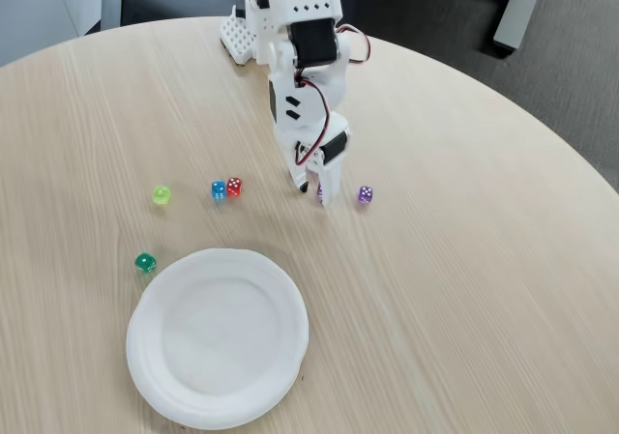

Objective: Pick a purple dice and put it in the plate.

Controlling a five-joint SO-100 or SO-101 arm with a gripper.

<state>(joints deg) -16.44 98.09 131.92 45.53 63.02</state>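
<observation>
Fixed view, L to R, places rel. to plate (145, 357): green dice (145, 262) at its upper-left rim; yellow-green dice (162, 195), blue dice (219, 190), red dice (234, 187) beyond it. Gripper (311, 194) up-right, fingers spread astride purple dice (320, 193), mostly hidden. Second purple dice (365, 195) further right. Likely light, rigid, slick: pinch opposite flat faces.

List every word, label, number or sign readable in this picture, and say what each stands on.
None can be read: no words, labels or brand marks show.
The dice, such as the purple dice, carry white pips, too small to count.
The plate is plain white.
The arm bears no legible marking.
</observation>
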